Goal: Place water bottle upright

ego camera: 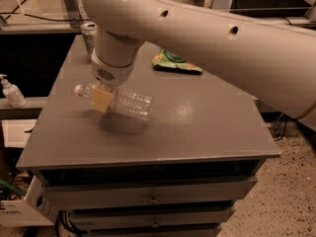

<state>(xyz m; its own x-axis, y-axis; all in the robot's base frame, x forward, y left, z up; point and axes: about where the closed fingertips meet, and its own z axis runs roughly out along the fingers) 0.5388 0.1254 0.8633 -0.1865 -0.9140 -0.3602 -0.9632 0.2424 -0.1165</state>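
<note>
The water bottle (pixel 129 104) is clear ribbed plastic with a white cap pointing left. It hangs roughly level, a little above the grey table top (pixel 197 127), with its shadow under it. My gripper (pixel 102 98) comes down from the big white arm and is shut on the bottle near its neck; a tan finger pad (pixel 101 100) covers the label area.
A silver-green soda can (pixel 89 32) stands at the table's back left, behind the arm. A green packet (pixel 175 63) lies at the back middle. A small white pump bottle (pixel 12 93) stands on a shelf to the left, off the table. Drawers sit under the front edge.
</note>
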